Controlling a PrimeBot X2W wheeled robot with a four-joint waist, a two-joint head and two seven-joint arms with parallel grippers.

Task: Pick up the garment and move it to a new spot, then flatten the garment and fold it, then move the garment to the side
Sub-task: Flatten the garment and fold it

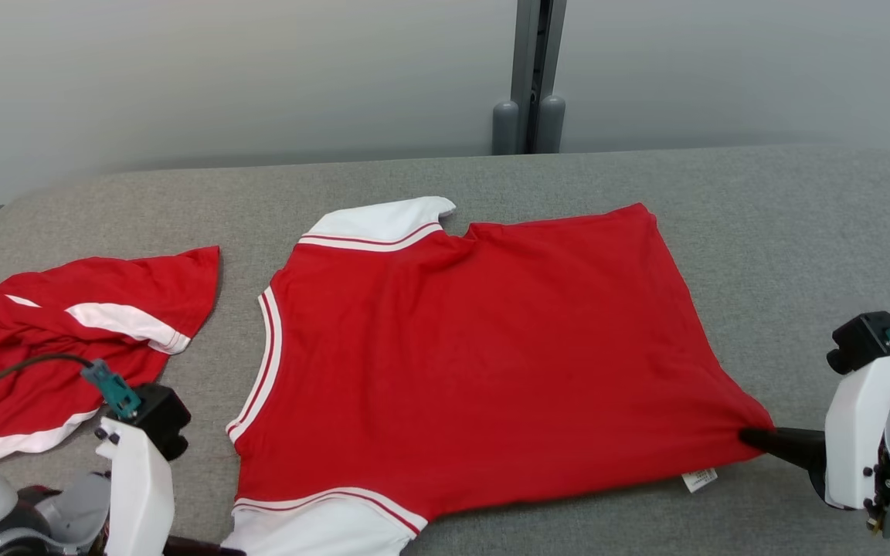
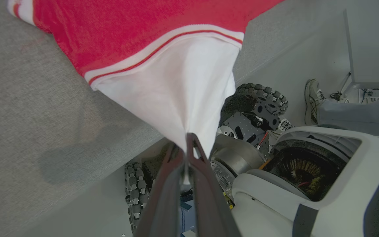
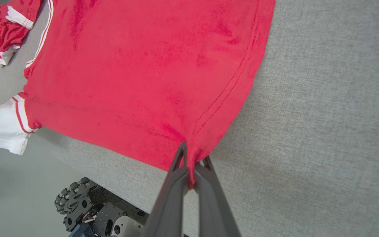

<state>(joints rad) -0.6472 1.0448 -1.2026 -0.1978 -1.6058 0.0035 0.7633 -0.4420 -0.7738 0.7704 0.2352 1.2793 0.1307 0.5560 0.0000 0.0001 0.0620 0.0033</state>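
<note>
The grey table [image 1: 762, 232] carries the red shirt [image 1: 476, 355], spread flat across its middle, with a second red garment [image 1: 43, 340] crumpled to its left. My left gripper [image 2: 189, 141] is clamped on the shirt's white sleeve [image 2: 183, 89] at the near edge. My right gripper [image 3: 191, 158] pinches the hem corner [image 3: 209, 144].

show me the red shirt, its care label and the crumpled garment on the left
red shirt [image 1: 476, 347]: head view, middle of its red body
care label [image 1: 698, 479]: head view, centre of the white tag
crumpled garment [image 1: 128, 286]: head view, its upper red flap
</note>
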